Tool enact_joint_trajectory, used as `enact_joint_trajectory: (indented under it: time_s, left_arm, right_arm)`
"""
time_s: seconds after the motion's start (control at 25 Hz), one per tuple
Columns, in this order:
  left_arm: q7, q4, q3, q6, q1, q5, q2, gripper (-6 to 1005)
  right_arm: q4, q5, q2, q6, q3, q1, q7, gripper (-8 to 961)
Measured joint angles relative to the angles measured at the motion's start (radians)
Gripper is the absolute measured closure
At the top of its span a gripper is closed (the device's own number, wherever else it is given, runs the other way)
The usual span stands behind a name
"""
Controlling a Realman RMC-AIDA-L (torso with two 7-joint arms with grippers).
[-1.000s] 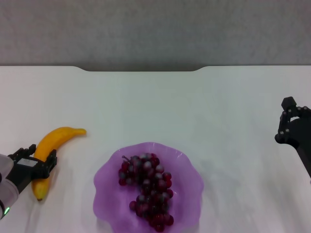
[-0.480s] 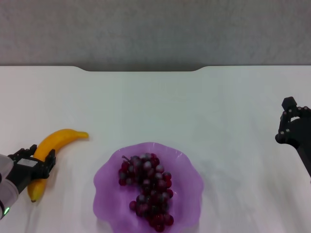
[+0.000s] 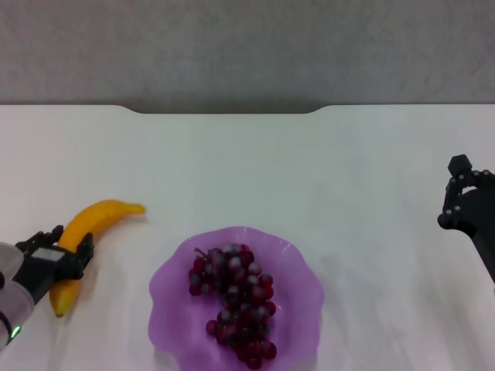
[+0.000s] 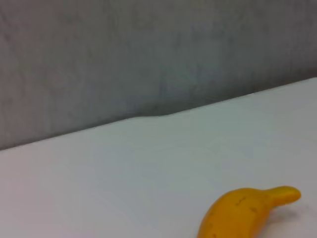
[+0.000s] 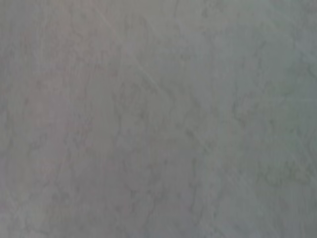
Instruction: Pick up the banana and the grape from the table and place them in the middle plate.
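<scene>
The white bench (image 3: 255,166) lies bare between its notched far edge and the plate (image 3: 305,297), which sits at the near middle with the grapes (image 3: 233,300) inside, the bunch running near to far. The banana (image 3: 87,239) lies left of the plate, its long axis slanting from near-left up to a tip pointing right; the left pincer (image 3: 56,257) is clamped on its near half. The right pincer (image 3: 462,202) hangs at the right edge, and I cannot tell its state.

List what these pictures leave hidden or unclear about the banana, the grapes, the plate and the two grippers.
- Banana: in the head view the left gripper covers its middle; the left wrist view cuts off all but one end.
- Plate: its near rim is cut off in the head view.
- Right gripper: parked at the table's right edge, arm cropped.
- Right wrist view: featureless grey.
- Grapes: stem unclear.
</scene>
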Motion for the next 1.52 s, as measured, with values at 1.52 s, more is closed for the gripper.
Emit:
enact_joint_trajectory:
  time_s: [1.52]
  left_arm:
    - [0.383,-0.721,0.485,0.095,0.191,0.079,0.133,505]
  right_arm:
    - [-0.052,0.000,0.013,0.022,-0.010,0.025,0.008,943]
